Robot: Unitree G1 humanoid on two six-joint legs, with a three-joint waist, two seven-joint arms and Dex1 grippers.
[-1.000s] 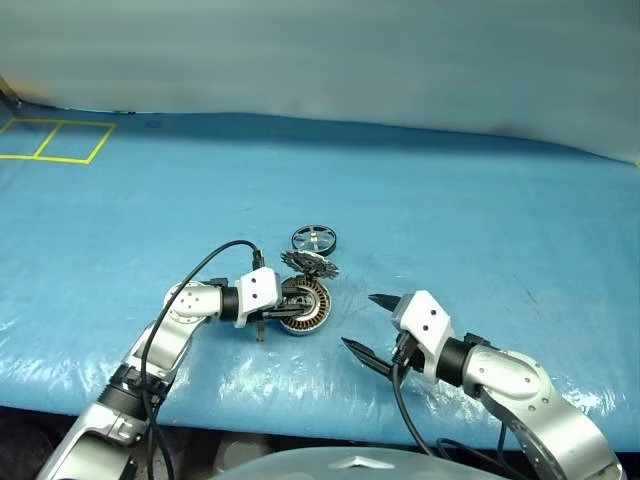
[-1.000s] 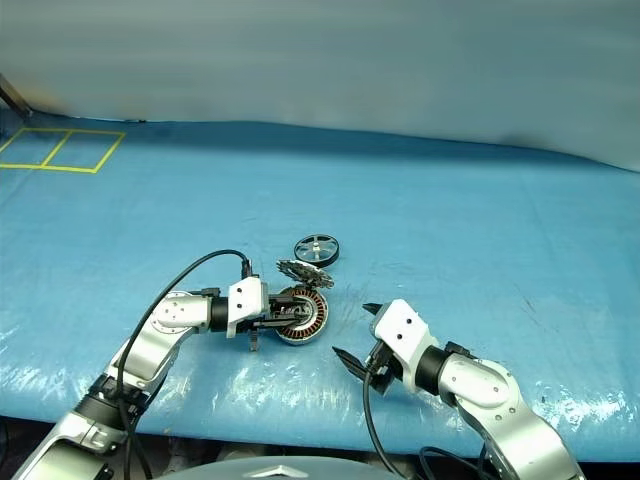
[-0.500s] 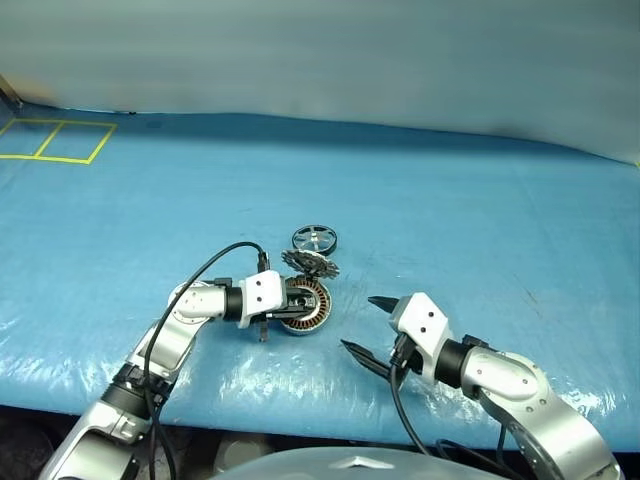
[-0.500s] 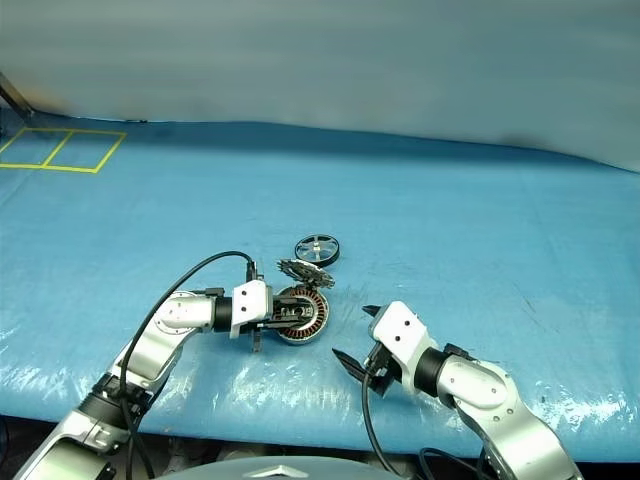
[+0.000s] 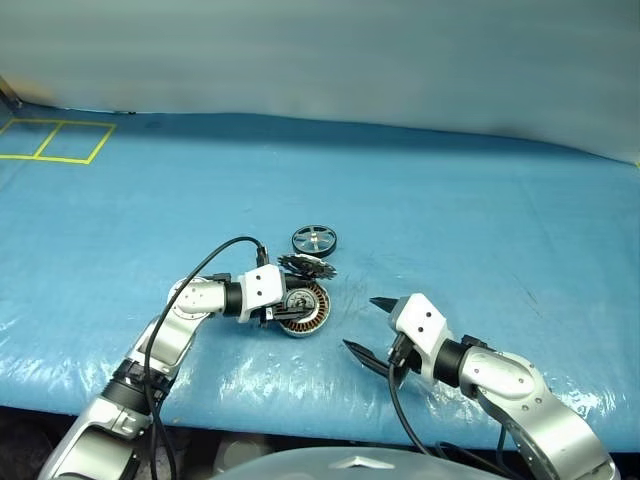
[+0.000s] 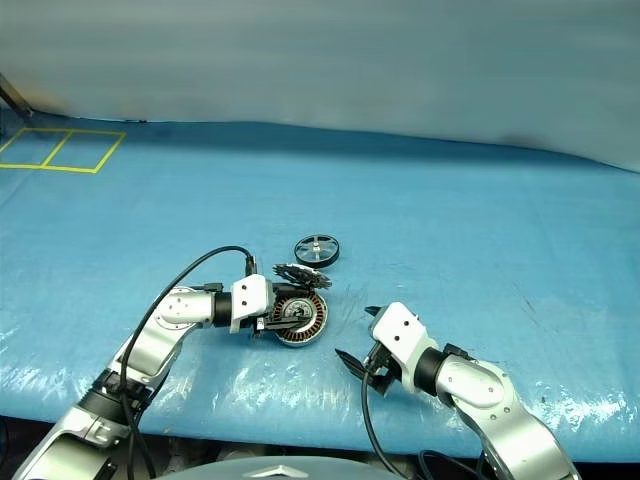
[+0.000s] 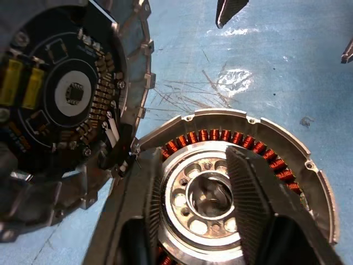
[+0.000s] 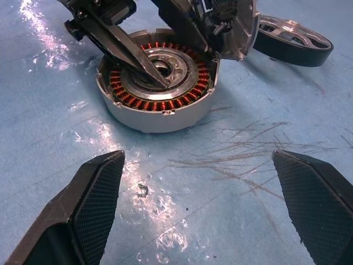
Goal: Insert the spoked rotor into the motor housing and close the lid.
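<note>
Currently left gripper (image 7: 190, 207) parked over motor housing (image 5: 303, 309), fingers (image 7: 251, 204) parted above the silver centre, gripping nothing. Housing tilted on blue tarp (image 5: 450, 220), copper windings exposed, no rotor inside. Lid (image 7: 66, 105) hinged up at housing's far edge, tilted open, circuit-board face showing in left wrist view. Spoked rotor (image 5: 314, 240) lying flat on tarp just beyond lid, apart from housing. Right gripper (image 8: 201, 207) near housing on the robot's right, fingers spread wide, empty, pointing toward housing.
</note>
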